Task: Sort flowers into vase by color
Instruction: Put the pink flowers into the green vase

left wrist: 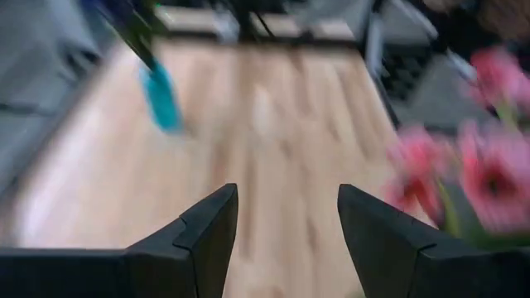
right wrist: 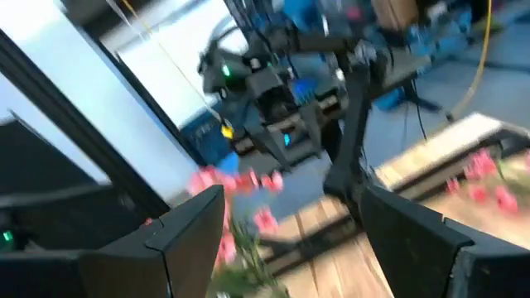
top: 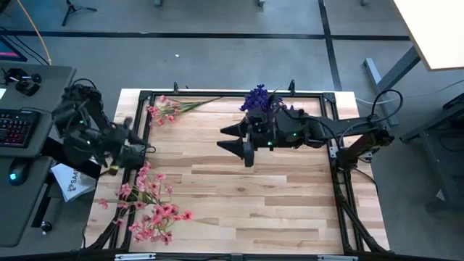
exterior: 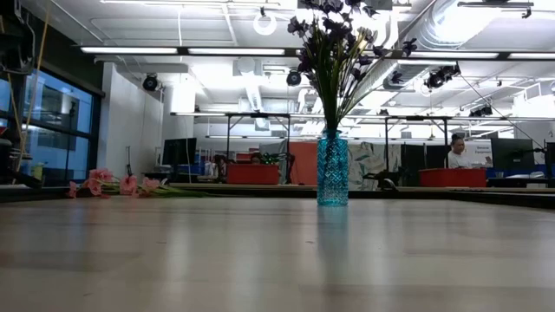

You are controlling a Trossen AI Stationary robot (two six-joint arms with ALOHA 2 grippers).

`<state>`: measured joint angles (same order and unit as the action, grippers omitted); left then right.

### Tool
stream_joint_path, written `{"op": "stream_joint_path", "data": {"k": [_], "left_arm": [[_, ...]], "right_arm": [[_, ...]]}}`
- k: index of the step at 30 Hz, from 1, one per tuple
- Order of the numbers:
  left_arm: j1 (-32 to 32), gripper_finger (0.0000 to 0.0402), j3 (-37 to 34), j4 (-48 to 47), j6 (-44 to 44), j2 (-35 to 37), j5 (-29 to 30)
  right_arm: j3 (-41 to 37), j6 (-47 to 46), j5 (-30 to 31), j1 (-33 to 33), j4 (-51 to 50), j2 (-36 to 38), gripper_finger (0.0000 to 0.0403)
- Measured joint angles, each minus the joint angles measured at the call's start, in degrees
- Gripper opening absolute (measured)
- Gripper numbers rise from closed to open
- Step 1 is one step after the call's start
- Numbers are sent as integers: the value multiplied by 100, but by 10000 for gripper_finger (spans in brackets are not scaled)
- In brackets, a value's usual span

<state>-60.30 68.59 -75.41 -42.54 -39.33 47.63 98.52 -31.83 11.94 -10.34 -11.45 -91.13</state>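
1. The step in hand looks like fetching the next pink sprig. The left gripper hangs over the bench's left edge, fingers released and holding nothing, just beside the big heap of pink flowers at the near-left corner.
2. To do it well, I would lower onto one thin green stem rather than the blossoms, and pick a sprig lying at the heap's fringe so its neighbours do not drag along.
3. The right gripper hovers above the bench's middle, fingers released and empty, near the blue vase.
4. The vase stands upright near the far edge, already holding the purple flowers.
5. A second pink bunch lies at the far-left corner, stems pointing along the far edge.
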Motion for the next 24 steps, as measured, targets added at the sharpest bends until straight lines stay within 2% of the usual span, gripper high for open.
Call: {"op": "stream_joint_path", "data": {"k": [6,8,11,14,16,20,24], "left_arm": [[407,197,471,211,219,2,1809],[658,197,619,233,340,-2,2098],[1102,197,798,276,373,-2,2153],[1528,197,808,626,516,-47,1815],[1820,197,805,981,700,-203,1437],[2589,197,801,1959,1334,-748,690],[3853,197,803,2871,2063,-1417,-235]], "right_arm": [[0,491,4,244,1021,2,275],[0,519,2,365,1127,4,275],[0,481,6,626,988,26,275],[0,491,-33,957,823,56,275],[0,523,-317,1243,808,70,275],[0,623,-1196,1904,841,87,275],[0,830,-2357,2537,849,87,275]]}}
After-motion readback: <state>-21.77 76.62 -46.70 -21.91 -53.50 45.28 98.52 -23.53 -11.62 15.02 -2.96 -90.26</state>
